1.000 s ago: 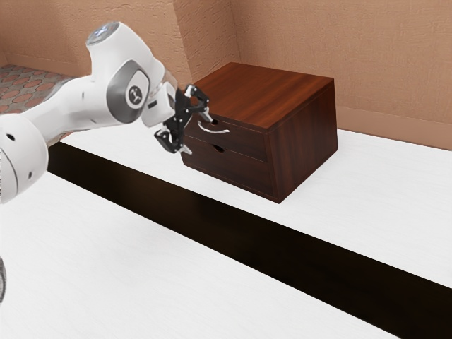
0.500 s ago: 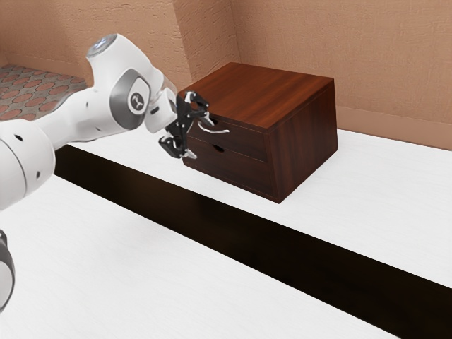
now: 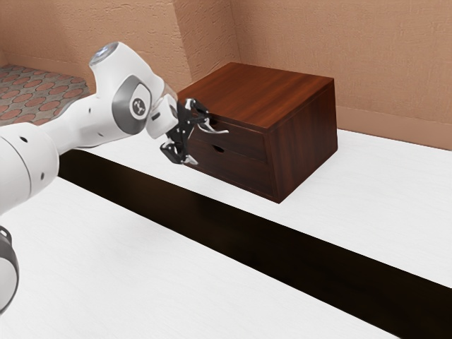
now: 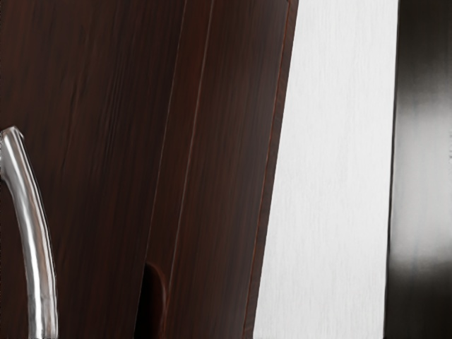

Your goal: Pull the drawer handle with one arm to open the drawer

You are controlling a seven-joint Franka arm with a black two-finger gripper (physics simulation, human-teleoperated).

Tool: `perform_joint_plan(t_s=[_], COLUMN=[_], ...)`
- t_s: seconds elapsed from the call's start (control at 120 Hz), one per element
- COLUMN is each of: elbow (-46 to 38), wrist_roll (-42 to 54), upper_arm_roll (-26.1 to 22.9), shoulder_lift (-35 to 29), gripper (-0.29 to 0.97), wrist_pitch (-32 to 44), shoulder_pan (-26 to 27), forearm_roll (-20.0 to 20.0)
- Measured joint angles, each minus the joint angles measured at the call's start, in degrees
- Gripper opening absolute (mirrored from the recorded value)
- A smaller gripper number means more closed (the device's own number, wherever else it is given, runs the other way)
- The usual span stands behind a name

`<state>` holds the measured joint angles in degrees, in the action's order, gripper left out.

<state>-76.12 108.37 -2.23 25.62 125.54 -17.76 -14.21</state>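
Observation:
A dark wooden cabinet [image 3: 282, 106] stands on the white table, with two drawers in its front. The upper drawer [image 3: 236, 138] carries a curved silver handle [image 3: 215, 128] and sits flush with the cabinet front. My black gripper [image 3: 195, 138] is open right at the drawer front, at the handle's end toward the exterior view's left. One finger is above the handle's level, the other below, and neither touches it. In the wrist view the handle [image 4: 28, 233] shows close against the dark wood [image 4: 106, 141].
The lower drawer [image 3: 233, 166] has a small finger notch [image 4: 152, 304] instead of a handle. A wide black strip [image 3: 282, 247] runs across the white table [image 3: 381, 191] in front of the cabinet. Tan walls stand behind the cabinet.
My hand has moved mostly down in the exterior view and only slightly right, staying at the drawer front by the handle's end. The drawer has not moved.

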Motion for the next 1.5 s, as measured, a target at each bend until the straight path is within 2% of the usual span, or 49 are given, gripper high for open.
perform_joint_plan(t_s=[0.175,0.25,0.4,0.525,0.617,0.7,0.758,0.842,0.892,0.925,1.092,1.325,1.5], elbow=[-0.18,-1.29,-1.84,-3.21,-4.29,-4.80,-4.90,-4.95,-5.38,-5.55,-5.72,-6.41,-7.20], wrist_roll=[-0.10,-0.12,-0.16,-0.16,-0.15,-0.16,-0.17,-0.17,-0.17,-0.18,-0.23,-0.29,-0.33], upper_arm_roll=[-0.06,-0.04,-0.05,-0.24,-0.30,-0.33,-0.29,-0.20,-0.17,-0.16,-0.39,-2.03,-2.25], shoulder_lift=[-0.18,-0.56,-1.21,-2.27,-3.54,-4.07,-4.37,-4.58,-4.64,-4.70,-4.84,-4.98,-6.18], gripper=[0.63,0.74,0.61,0.60,0.44,0.42,0.35,0.40,0.52,0.55,0.55,0.68,0.65], wrist_pitch=[-0.06,-0.02,-0.06,-0.06,-0.05,-0.07,-0.12,-0.17,-0.15,-0.16,-0.16,-0.08,-0.11], shoulder_pan=[-0.41,-0.47,-0.61,-0.94,-1.33,-1.49,-1.53,-1.56,-1.54,-1.56,-1.71,-1.75,-1.76], forearm_roll=[0.10,0.08,0.03,0.45,0.58,0.57,0.49,0.27,0.18,0.19,-0.13,-0.49,-0.53])
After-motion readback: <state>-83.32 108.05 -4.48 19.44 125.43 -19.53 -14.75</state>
